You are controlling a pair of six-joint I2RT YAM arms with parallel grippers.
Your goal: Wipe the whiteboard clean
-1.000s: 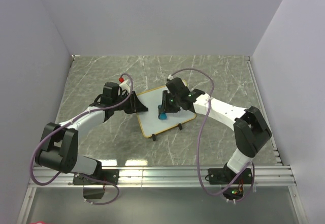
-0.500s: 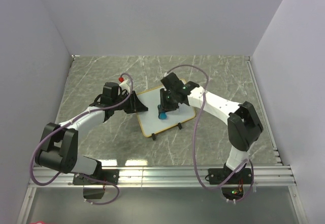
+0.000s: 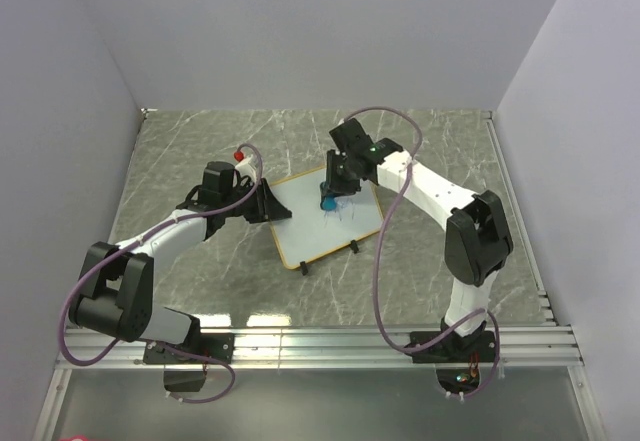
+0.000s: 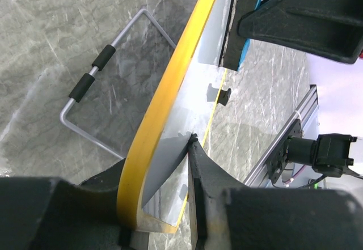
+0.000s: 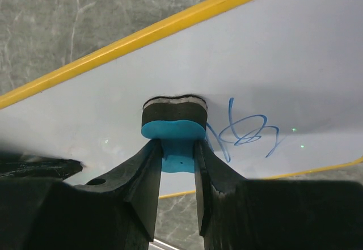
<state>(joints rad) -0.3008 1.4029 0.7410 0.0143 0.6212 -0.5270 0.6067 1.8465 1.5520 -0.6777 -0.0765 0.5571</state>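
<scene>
My right jaws, looking like matt black plastic, are pinching the eraser [image 5: 173, 126], whose smooth blue plastic back is carrying a dark, fuzzy felt pad. The whiteboard [image 5: 272, 51] is gleaming glossy and smooth, its frame [image 4: 170, 91] shining like yellow plastic between my left jaws. The table [image 3: 430, 151] is looking like polished grey marble, reflecting light.

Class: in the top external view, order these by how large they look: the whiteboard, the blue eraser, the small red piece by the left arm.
1. whiteboard, by far the largest.
2-3. blue eraser and red piece: both tiny and alike; the right gripper covers part of the eraser, so unranked.
</scene>
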